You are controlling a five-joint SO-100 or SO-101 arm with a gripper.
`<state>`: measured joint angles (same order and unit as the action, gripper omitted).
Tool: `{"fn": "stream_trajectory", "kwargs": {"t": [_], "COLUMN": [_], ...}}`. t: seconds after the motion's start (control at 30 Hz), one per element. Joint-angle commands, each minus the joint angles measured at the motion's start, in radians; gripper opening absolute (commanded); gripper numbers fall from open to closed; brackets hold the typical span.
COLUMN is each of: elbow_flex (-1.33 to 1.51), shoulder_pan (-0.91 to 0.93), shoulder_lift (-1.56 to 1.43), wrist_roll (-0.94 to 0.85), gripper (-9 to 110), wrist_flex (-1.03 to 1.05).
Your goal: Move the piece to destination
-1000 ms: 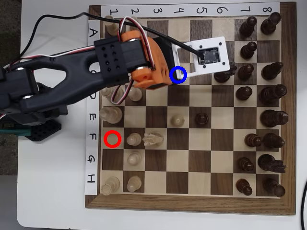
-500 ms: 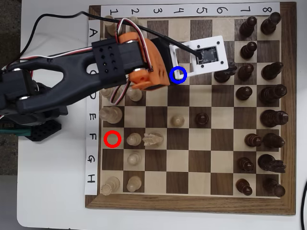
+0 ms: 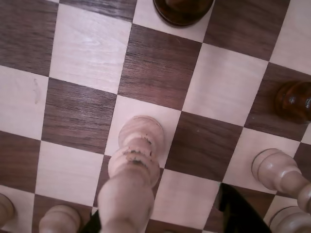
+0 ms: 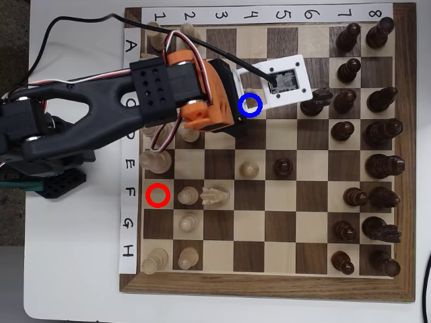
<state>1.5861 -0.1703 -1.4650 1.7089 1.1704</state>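
While arm head shifts slightly down-left versus a second ago in overhead view, piece [image 3: 135,165] stands base-down on light square, seen from wrist view. Blue-ringed destination [image 4: 250,105] shows pale bit inside. Gripper [image 3: 160,224] jaws flank piece; opening to release it. Judgement: placement near done, only retreat remains.

We saw a hobby or lab tabletop set up for robot trials, not a lived-in room. A wooden chessboard [image 4: 269,286] lay on a white table [image 4: 74,269], with paper strips [image 4: 129,148] taped along 2 edges, hand-lettered A to H and 1 to 8. A black and orange printed arm [image 4: 135,101] with loose servo wires [image 4: 176,40] reached over it. Dark carpet [image 4: 13,40] showed beyond the table's edge.
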Motion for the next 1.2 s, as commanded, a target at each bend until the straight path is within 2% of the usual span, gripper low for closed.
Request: {"fn": "stream_trajectory", "kwargs": {"t": [0.0,0.17,0.5,0.67,0.9,1.17], "elbow_flex": [0.011,0.028,0.026,-0.003,-0.064,-0.127], "shoulder_pan": [0.000,-0.003,0.061,0.120,0.334,0.746], "shoulder_lift": [-0.091,-0.158,-0.408,-0.541,-0.788,-0.953], "wrist_roll": [-0.018,-0.038,-0.117,-0.189,-0.529,-0.969], "gripper": [25,22,1,0,0,0], "wrist_flex": [0.012,0.067,0.192,0.259,0.198,0.202]}}
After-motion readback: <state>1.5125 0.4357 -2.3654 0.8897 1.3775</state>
